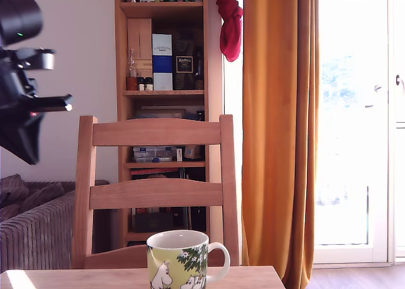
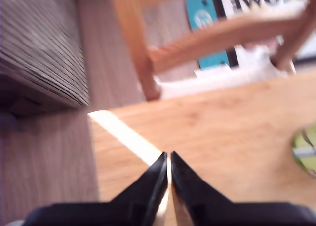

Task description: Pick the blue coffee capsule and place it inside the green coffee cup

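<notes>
The green coffee cup (image 1: 180, 260), yellow-green with white cartoon figures and a white handle, stands on the wooden table (image 1: 76, 279) near its far edge in the exterior view. Only a blurred sliver of the cup (image 2: 306, 149) shows at the wrist view's edge. The arm (image 1: 22, 80) hangs high at the exterior view's left, well above the table. In the wrist view my gripper (image 2: 168, 159) is shut, its black fingers (image 2: 155, 179) pressed together with nothing between them, over bare table. The blue coffee capsule is out of view.
A wooden chair (image 1: 156, 191) stands right behind the table. A striped sofa (image 1: 35, 229) sits at the exterior view's left, a bookshelf (image 1: 161, 80) behind the chair, and an orange curtain (image 1: 278, 131) at the right. A sunlit stripe (image 2: 126, 137) crosses the table.
</notes>
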`<action>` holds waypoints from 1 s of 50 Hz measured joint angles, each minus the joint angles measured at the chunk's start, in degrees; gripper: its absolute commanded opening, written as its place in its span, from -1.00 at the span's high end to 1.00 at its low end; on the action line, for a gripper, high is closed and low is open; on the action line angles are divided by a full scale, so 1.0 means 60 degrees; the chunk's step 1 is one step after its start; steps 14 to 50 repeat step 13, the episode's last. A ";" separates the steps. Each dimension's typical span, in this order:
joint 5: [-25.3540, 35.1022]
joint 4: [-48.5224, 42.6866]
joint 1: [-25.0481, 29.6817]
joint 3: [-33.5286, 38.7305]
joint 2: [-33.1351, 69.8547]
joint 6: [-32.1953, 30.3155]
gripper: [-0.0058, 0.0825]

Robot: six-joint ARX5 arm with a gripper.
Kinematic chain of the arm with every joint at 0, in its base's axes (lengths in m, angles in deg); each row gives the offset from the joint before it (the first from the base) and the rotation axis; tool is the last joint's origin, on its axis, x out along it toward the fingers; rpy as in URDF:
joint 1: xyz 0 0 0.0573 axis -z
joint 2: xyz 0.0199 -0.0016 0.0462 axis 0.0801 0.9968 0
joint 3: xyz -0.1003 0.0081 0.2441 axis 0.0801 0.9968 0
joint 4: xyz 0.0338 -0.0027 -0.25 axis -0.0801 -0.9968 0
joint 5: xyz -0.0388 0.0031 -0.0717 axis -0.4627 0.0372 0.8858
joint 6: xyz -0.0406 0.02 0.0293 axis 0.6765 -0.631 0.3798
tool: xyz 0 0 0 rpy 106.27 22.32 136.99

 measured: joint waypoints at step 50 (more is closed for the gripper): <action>0.0004 0.0790 -0.1257 0.0769 -0.0925 -0.0200 0.91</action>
